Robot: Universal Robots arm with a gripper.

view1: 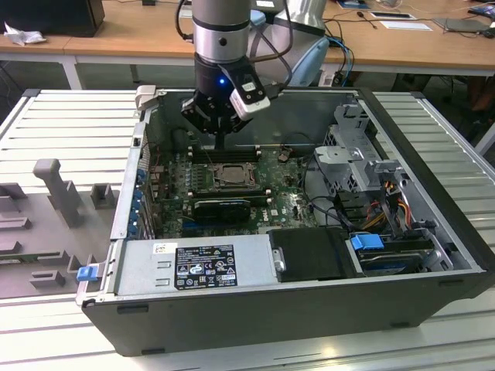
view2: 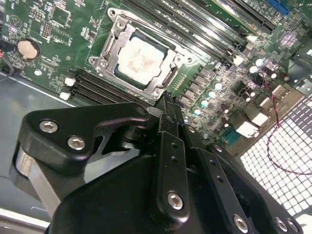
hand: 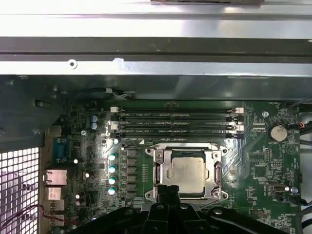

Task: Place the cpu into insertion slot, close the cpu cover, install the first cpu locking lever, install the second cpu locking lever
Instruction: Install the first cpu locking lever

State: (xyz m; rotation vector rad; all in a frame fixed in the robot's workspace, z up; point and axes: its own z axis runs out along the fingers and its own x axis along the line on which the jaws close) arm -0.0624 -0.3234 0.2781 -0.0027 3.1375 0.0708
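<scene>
Your cpu is seated in the insertion slot, with the cpu cover folded down over it. The gripper hovers at the slot's 12 o'clock in the exterior view. Its jaws are pinched together and empty, likely so they work as one narrow pusher.

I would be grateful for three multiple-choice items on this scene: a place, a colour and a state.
1. Relative to the square dark-rimmed socket, the pale square metal chip is: A seated inside; B leaning against it; C far away.
2. The circuit board is: A blue; B green; C red.
3. The thin silvery metal cover frame is: A raised upright; B lying flat around the chip; C missing.
A, the socket's rim surrounds it; B, green shows all round; B, it sits level on the chip.
</scene>
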